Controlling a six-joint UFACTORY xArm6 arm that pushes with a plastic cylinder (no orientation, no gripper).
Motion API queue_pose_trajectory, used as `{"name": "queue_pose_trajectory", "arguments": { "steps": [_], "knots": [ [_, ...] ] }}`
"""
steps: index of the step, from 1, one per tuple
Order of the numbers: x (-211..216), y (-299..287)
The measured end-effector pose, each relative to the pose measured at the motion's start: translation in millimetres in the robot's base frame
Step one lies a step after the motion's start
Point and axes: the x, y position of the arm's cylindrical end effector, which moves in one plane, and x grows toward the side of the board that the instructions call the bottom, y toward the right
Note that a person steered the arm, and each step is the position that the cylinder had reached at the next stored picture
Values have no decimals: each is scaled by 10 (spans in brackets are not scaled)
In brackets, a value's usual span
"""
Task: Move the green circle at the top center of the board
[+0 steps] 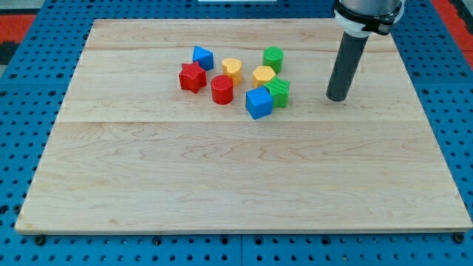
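Eight blocks sit bunched in the upper middle of the wooden board [244,185], and the one that matters is the green circle [273,58]: a short, squat cylinder in bright green, with fine ridges running down its side and a flat round top. It stands upright at the top right corner of the cluster, the block nearest the view's top on that side, and it appears just clear of its neighbours.

Directly below it lies a yellow block [263,75], angular in outline, and below that a green star [278,91] pressed against a blue cube [259,103]. To the left of the green circle is a yellow heart-like block [232,69], then a blue block [202,58] of uncertain shape, a red star [192,77] and a red cylinder [222,89].

Over on the view's right, my tip [338,97] rests on the board, the dark rod standing straight up from it. There is no jaw to open or close here, only the bare rod end, and it touches no block. It sits well to the right of the cluster, roughly level with the green star and lower than the green circle, with open wood between them.
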Motion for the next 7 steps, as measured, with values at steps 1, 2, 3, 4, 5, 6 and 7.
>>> {"name": "queue_pose_trajectory", "arguments": {
  "steps": [1, 2, 3, 4, 5, 6, 7],
  "knots": [
    [0, -66],
    [12, -273],
    [2, -148],
    [-422, 119],
    [-985, 232],
    [-984, -137],
    [-984, -419]
  ]
}}
